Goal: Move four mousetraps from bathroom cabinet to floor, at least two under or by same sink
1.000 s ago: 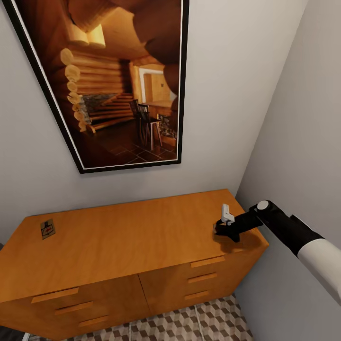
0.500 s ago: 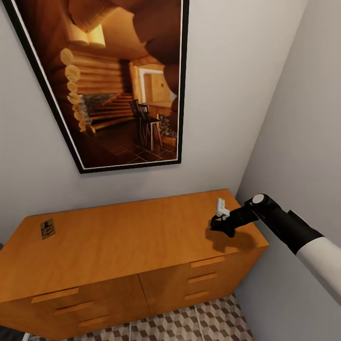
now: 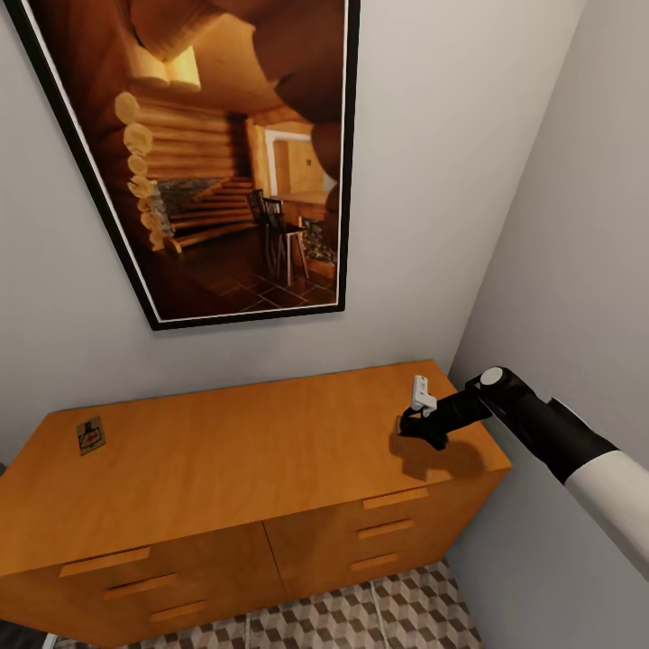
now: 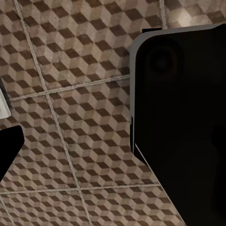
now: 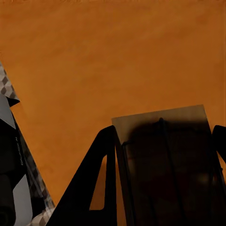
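One mousetrap (image 5: 162, 141) flat between right gripper (image 5: 165, 179) fingers, lengthwise along them

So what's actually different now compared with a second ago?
The right gripper rose a little off the cabinet top, shifting slightly left, during the first half second, then barely moved. In the right wrist view, its jaws hold a mousetrap just above the wood. The other mousetrap at the cabinet's far left stayed put.
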`<state>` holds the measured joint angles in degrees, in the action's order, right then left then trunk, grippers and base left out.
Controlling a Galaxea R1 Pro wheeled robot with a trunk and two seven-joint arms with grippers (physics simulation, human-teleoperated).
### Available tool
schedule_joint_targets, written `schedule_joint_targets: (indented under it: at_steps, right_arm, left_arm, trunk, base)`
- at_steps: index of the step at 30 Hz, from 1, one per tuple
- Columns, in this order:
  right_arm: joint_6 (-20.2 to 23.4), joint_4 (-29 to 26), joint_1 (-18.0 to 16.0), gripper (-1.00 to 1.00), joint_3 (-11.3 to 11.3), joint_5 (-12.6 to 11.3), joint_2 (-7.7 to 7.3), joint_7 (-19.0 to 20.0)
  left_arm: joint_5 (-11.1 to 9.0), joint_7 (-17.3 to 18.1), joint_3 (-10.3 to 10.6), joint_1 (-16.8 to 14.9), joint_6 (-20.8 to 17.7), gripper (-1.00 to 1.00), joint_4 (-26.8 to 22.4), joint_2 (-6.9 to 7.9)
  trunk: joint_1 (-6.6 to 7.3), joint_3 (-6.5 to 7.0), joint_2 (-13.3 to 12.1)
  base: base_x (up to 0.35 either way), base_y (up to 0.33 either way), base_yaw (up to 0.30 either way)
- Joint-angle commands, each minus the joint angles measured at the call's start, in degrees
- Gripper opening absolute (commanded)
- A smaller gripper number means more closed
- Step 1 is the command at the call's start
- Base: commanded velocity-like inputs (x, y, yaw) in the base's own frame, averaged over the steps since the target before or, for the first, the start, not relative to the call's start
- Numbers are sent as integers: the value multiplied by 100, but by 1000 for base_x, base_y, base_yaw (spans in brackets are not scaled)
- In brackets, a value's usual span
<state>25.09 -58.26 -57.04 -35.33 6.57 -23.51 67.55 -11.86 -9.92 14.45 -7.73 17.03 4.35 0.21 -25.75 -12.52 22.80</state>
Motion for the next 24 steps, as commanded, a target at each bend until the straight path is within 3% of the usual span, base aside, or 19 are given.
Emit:
schedule_joint_targets:
  at_steps: [1, 10, 24]
  right_arm:
    - [62, -10, -5, -100, -8, 2, -4, 13]
    - [42, 4, -6, -100, -17, 11, -13, -16]
    - [39, 35, -6, -100, -26, 11, -13, -40]
  left_arm:
    - [-45, -3, 49, -9, 37, 100, 22, -3]
    - [-45, -2, 49, -9, 37, 100, 22, -3]
    - [-45, -1, 49, -9, 37, 100, 22, -6]
  trunk:
    - [-3, -11, 12]
    - [-3, -11, 12]
    - [-3, -11, 12]
  base:
    - [0, 0, 0]
    - [-28, 40, 0]
    - [-235, 199, 0]
